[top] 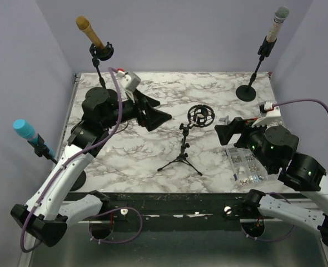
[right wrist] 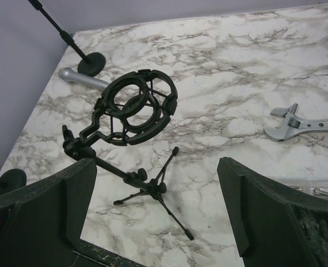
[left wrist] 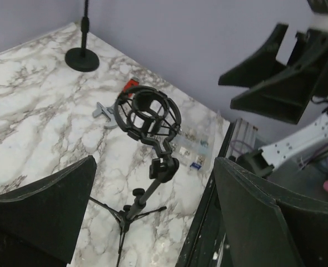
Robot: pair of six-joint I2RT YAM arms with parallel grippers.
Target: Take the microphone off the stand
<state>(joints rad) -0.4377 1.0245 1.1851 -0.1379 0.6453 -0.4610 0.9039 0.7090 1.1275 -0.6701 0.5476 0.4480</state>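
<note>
L claw, R claw both agape, tripod stand btwn, silver mic flat on table

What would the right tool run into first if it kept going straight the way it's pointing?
Probably the empty shock mount on the tripod; it sits ahead of the open right tool, slightly left of centre. Depth is unclear, so it could slip past.
</note>
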